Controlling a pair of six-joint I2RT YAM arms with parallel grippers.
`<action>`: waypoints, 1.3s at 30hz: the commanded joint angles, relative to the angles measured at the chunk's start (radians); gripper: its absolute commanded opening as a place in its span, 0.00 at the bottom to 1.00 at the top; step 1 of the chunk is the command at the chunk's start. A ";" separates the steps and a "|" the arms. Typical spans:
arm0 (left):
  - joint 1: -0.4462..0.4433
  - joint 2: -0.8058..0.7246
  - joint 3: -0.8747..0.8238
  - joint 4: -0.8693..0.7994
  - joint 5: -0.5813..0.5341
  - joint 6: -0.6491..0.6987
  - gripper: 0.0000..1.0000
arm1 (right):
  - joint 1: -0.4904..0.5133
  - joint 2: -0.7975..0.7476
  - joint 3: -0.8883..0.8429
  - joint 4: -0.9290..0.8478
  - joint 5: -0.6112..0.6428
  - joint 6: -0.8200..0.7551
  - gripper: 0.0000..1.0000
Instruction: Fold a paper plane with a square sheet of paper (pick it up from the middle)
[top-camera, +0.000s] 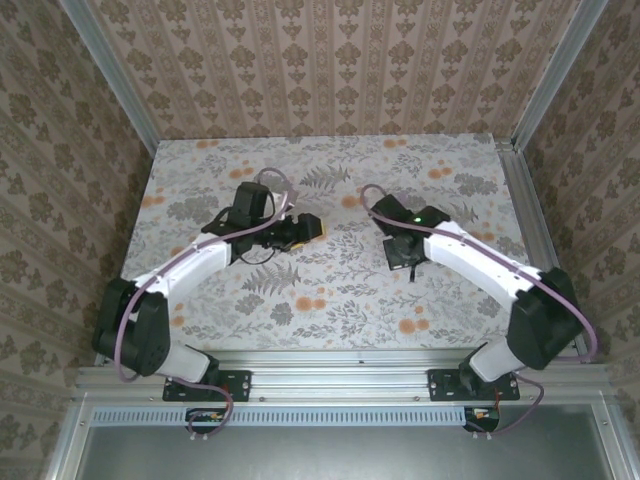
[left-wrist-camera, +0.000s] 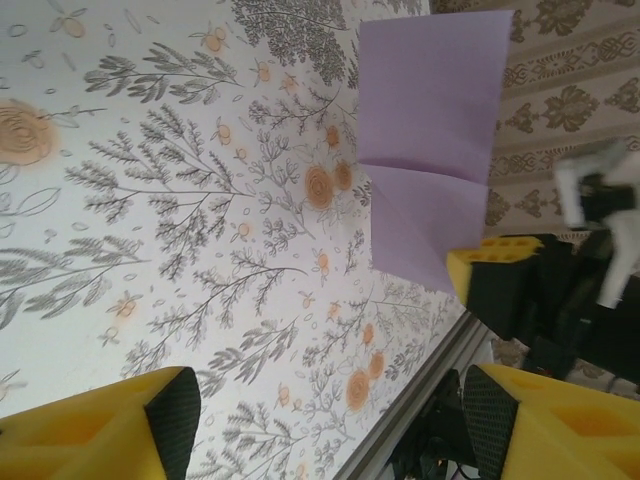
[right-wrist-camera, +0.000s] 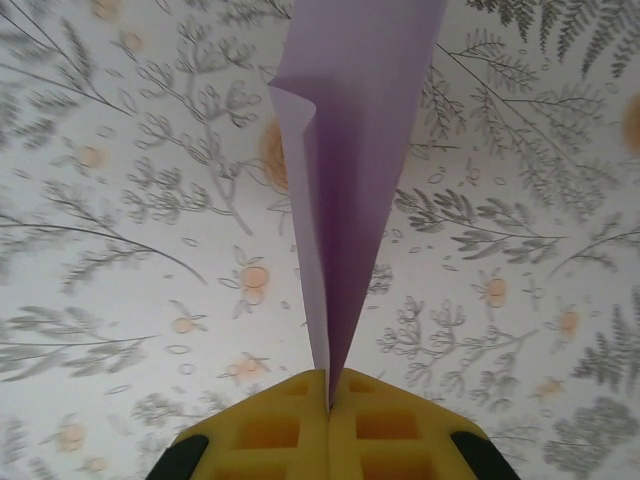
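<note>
My right claw (right-wrist-camera: 328, 395) clenches the folded thin pale-lilac paper sheet (right-wrist-camera: 352, 150) at its 6 o'clock edge; my left claw (left-wrist-camera: 325, 425) gapes, released. With this single-point grip, the creases may spring open.

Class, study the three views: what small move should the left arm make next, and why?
Probably ease the left gripper forward toward the free edge of the folded paper. Its jaws stand open and empty, while the right gripper pinches the paper at one end, so a second grip seems needed for the next fold.
</note>
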 joint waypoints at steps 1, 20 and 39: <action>0.032 -0.079 -0.043 -0.070 0.019 0.044 0.73 | 0.081 0.107 0.080 -0.139 0.178 0.022 0.04; 0.202 -0.379 -0.249 -0.261 0.042 0.037 0.73 | 0.313 0.420 0.260 0.036 -0.115 0.122 0.24; 0.089 -0.146 -0.164 -0.187 -0.030 0.057 0.66 | 0.030 0.010 -0.223 0.474 -0.576 0.167 0.51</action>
